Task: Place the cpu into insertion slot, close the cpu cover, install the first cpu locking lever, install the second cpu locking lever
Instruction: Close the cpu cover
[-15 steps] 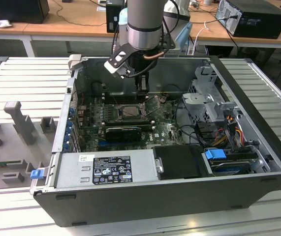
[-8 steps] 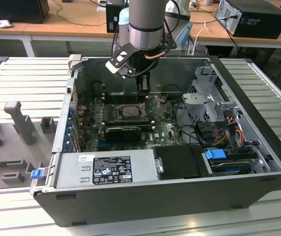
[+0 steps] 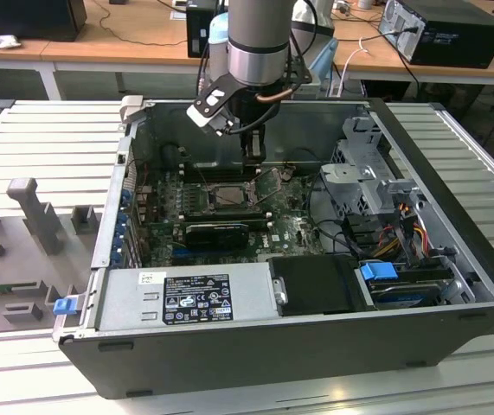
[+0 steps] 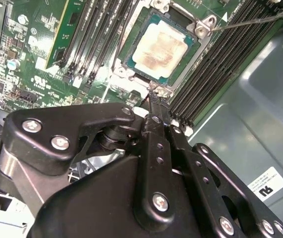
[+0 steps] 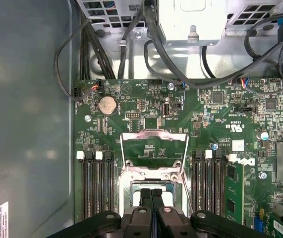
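The cpu (image 4: 159, 49), a silver-grey square with a brownish smear on top, lies flat in the insertion slot (image 4: 142, 78) on the green motherboard. It also shows in the exterior view as the cpu (image 3: 229, 195). The cpu cover (image 5: 154, 133), a thin silver frame with a big window, is swung open away from the slot. A thin wire locking lever (image 4: 245, 21) sticks out past one corner of the slot. My gripper (image 4: 154, 95) hangs just above the slot's edge, fingers (image 5: 145, 198) pressed together with nothing between them. In the exterior view the gripper (image 3: 253, 149) sits low inside the case.
The open black computer case (image 3: 454, 199) walls in the work area. Long black memory slots (image 5: 95, 188) flank the socket on both sides. A black card (image 3: 216, 232) and the power supply (image 3: 186, 298) lie nearer the front. Cable bundles (image 5: 131, 29) and a drive cage (image 3: 363, 173) crowd the sides.
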### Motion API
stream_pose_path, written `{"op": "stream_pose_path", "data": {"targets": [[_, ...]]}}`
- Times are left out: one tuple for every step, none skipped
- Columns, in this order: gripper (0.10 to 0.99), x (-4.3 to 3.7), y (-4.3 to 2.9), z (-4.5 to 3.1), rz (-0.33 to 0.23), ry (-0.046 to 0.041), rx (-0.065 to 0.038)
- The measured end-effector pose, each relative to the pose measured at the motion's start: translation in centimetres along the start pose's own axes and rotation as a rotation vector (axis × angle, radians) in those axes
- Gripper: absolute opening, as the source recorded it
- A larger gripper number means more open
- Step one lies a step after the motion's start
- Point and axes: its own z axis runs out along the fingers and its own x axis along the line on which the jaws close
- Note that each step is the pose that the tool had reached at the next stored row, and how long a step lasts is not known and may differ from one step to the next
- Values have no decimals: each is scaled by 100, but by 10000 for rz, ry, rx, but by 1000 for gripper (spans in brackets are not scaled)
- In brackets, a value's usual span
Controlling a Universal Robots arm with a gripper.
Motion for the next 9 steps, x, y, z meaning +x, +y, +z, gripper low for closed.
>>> {"op": "stream_pose_path", "data": {"targets": [[106,3,29,0,1,-1,2],[106,5,38,1,0,-1,2],[106,6,44,1,1,0,1],[106,6,52,1,1,0,1],[106,7,58,2,0,-1,1],[106,7,66,2,1,0,2],[106,8,75,2,0,-1,2],[106,8,81,2,0,-1,2],[106,8,86,2,1,-1,2]]}}
